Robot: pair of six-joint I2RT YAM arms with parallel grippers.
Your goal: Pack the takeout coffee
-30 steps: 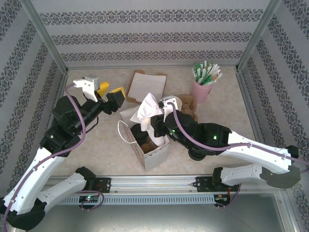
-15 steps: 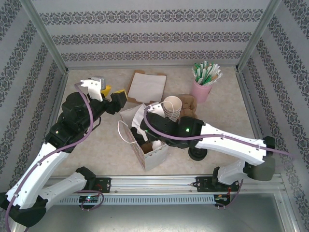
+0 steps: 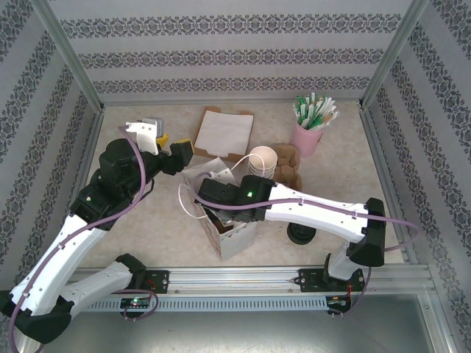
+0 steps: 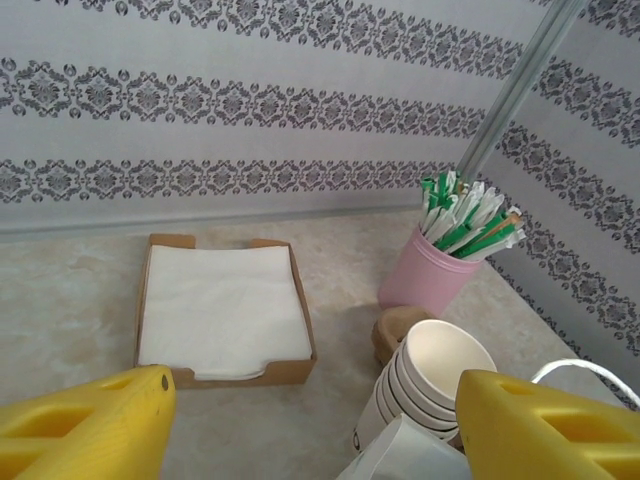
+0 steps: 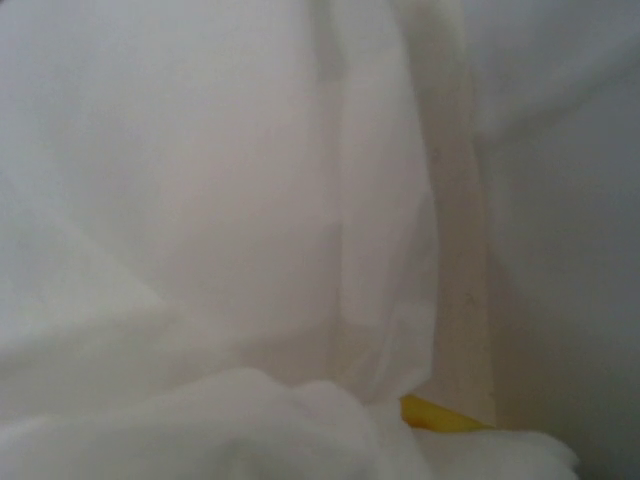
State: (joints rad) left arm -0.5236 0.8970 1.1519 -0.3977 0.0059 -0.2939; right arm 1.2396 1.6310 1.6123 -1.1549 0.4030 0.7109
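The pale table (image 3: 147,213) takes up the whole floor of the top view, and here is the right arm (image 3: 316,209), stretched in a long white line from lower right to the centre. Its wrist is down over the mouth of the white paper bag (image 3: 239,237), which stands just below the middle of the frame with a string handle (image 3: 185,206) looping off its left side. The right gripper (image 3: 219,209) is sunk in that opening. Whether its jaws are spread or pressed together cannot be told. Its own camera gives soft white paper folds and one yellow fingertip (image 5: 440,415) low in the frame.

The left arm (image 3: 81,220) rises along the left side. The left gripper (image 4: 312,400) has its yellow fingers spread wide with nothing between them, hanging above the table left of the bag.

At upper centre lies the brown napkin tray (image 4: 225,310), and the pink cup (image 4: 425,280) of green-and-white straws (image 4: 465,215) is to its right. The stack of lidless white cups (image 4: 440,365) sits just above the bag, beside a brown stack (image 4: 395,330). A round black lid (image 3: 302,234) peeks out under the right forearm.

The takeout coffee cannot be located, because the wrist covers the inside of the bag.
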